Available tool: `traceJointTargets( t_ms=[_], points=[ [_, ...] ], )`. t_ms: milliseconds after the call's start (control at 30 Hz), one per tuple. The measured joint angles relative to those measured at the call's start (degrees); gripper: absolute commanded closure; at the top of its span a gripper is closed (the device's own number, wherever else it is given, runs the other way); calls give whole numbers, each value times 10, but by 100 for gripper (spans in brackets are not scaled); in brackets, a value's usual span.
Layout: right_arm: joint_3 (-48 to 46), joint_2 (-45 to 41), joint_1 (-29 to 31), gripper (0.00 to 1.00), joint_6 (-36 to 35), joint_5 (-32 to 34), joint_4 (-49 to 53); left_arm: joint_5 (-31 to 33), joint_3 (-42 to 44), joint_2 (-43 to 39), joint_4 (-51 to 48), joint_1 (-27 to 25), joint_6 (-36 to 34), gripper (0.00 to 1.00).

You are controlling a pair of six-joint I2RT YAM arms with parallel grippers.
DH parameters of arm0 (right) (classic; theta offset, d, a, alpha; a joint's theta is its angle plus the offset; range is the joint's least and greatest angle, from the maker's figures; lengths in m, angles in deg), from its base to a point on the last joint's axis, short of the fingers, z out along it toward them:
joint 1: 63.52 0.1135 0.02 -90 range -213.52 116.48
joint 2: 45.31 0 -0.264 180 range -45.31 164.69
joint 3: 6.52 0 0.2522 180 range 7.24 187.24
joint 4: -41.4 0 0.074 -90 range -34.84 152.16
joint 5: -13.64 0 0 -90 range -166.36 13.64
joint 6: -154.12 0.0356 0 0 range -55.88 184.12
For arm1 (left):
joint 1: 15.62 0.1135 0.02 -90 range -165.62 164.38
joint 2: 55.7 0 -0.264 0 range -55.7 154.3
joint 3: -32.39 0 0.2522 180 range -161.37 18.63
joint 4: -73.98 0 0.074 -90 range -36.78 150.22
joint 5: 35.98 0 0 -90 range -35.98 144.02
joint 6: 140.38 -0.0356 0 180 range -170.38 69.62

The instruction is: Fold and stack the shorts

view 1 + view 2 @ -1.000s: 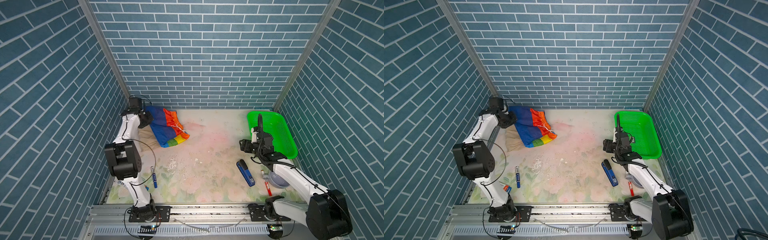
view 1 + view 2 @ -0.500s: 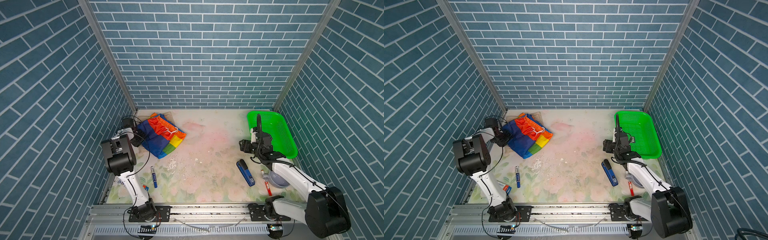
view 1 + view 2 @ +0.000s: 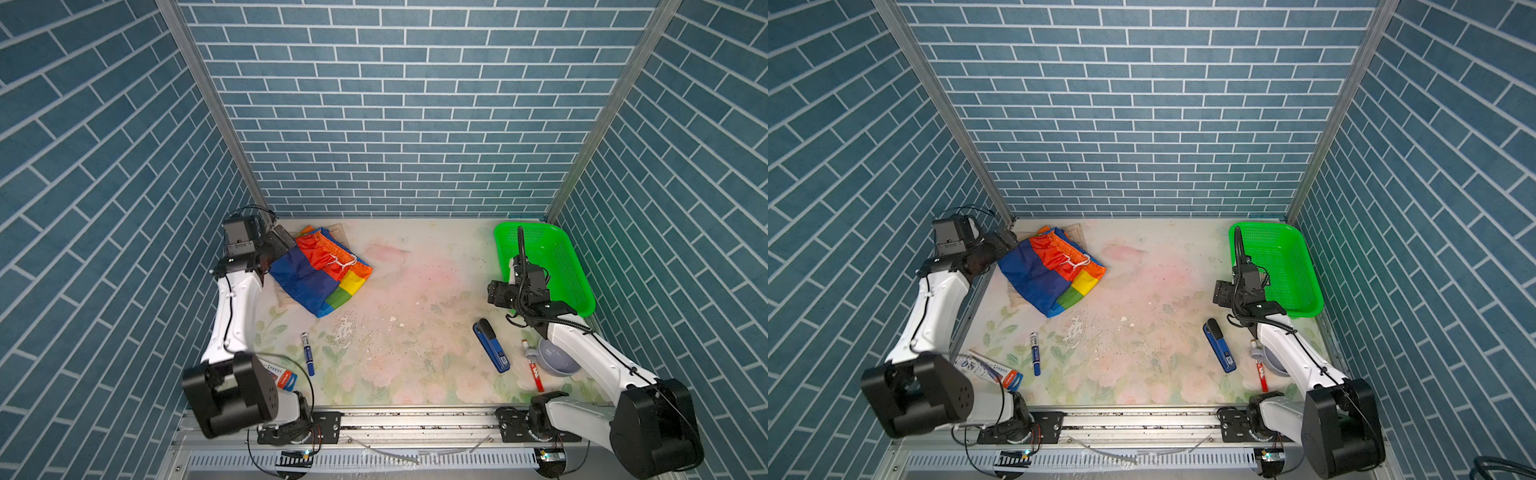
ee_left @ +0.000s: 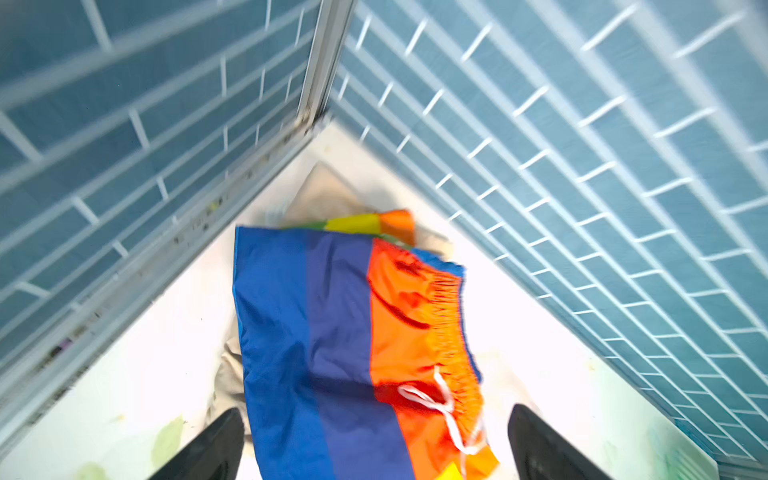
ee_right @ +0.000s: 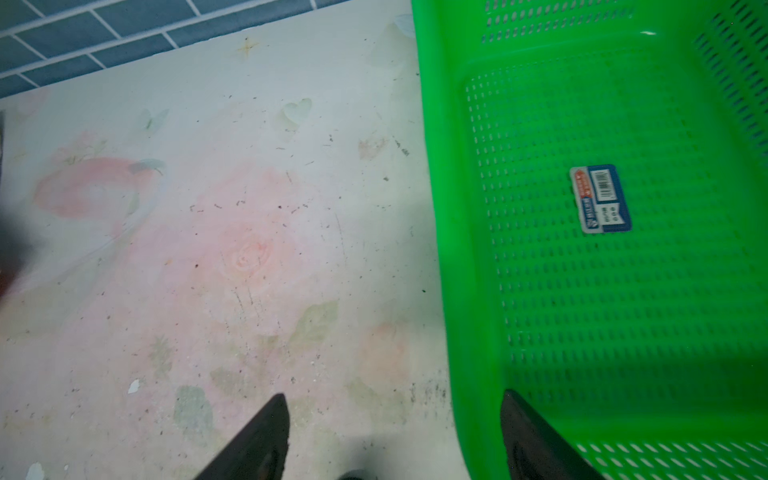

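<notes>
Spotted rainbow-striped shorts (image 3: 322,272) folded upper left in both top views, atop beige shorts (image 4: 320,195). Got left gripper (image 4: 376,415) spread wide beside them, empty; same with right gripper (image 5: 392,401) over green basket (image 5: 457,249) rim

Shows left gripper (image 4: 376,415) spread wide, clamping nothing, above rainbow-striped shorts (image 4: 332,353).
Lying between and ahead of the fingers (image 4: 208,449), white drawstring (image 4: 446,409) near one fingertip; overlapping beige shorts (image 4: 322,197) that peek out farther ahead, toward the wall corner (image 4: 320,112).
</notes>
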Motion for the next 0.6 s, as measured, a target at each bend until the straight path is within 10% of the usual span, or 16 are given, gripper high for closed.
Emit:
traceJointTargets(
  t_ms=[533,600],
  points=[
    [6,-14,-23,19,0,32,50,42,116,-88,12,-25,-43,0],
    [0,-16,-25,1,-1,47,36,69,174,-106,56,-36,-42,0]
  ],
)
